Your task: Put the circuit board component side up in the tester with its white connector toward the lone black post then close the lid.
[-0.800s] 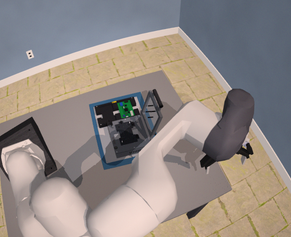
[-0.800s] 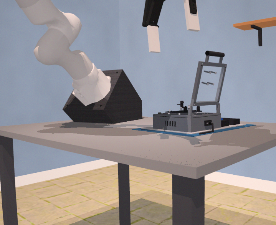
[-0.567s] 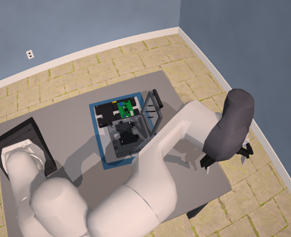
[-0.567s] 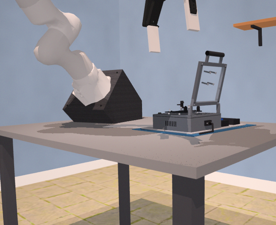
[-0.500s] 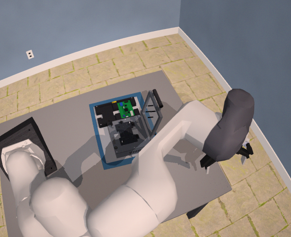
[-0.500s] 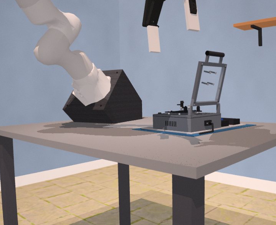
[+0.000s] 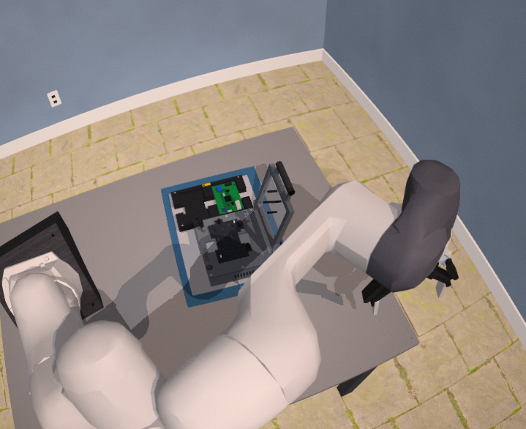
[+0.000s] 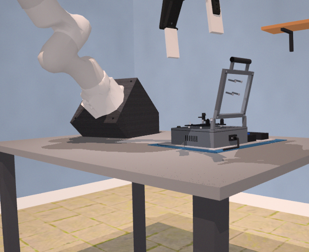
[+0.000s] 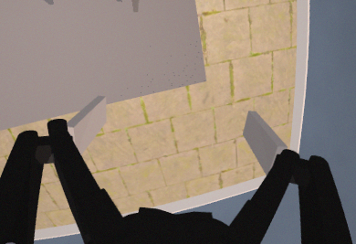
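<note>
The green circuit board (image 7: 227,196) lies in the black tray (image 7: 210,200) at the far end of the blue mat (image 7: 219,233). The grey tester (image 7: 231,250) stands on the mat's near half; in the side view it shows as a grey box (image 8: 209,135). Its lid (image 8: 233,93) stands open and upright, with a black handle (image 8: 240,60) on top. My gripper (image 8: 194,36) is open and empty, high above the table and off to the tester's side. In the wrist view the fingers hang over the table corner and floor.
My arm's black base block (image 8: 117,110) stands at the table's far left. An orange shelf (image 8: 293,26) hangs on the wall at upper right. The table edge (image 9: 196,66) lies close under the gripper, with tiled floor beyond it.
</note>
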Available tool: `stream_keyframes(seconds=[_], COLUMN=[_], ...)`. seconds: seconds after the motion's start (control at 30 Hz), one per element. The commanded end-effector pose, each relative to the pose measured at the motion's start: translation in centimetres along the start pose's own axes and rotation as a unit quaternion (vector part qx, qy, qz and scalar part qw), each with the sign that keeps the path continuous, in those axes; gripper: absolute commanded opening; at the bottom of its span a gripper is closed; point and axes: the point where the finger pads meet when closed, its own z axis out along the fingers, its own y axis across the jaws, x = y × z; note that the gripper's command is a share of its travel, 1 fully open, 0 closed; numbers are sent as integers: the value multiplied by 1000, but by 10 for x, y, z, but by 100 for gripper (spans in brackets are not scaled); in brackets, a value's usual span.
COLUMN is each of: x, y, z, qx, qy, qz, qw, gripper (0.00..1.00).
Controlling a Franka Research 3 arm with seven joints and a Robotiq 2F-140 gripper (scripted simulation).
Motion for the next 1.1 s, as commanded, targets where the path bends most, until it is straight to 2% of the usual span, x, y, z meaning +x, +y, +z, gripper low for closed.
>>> stream_keyframes(seconds=[0.0, 0.23, 0.3, 0.77, 1.07], x=[0, -1, -1, -3, -4], y=[1, 7, 7, 21, 24], z=[-8, -41, -41, -119, -140], qx=[0, 0, 0, 0, 0], qy=[0, 0, 0, 0, 0], qz=[-1, -1, -1, -1, -1], qw=[1000, 1000, 1000, 1000, 1000], gripper=[100, 100, 100, 100, 100])
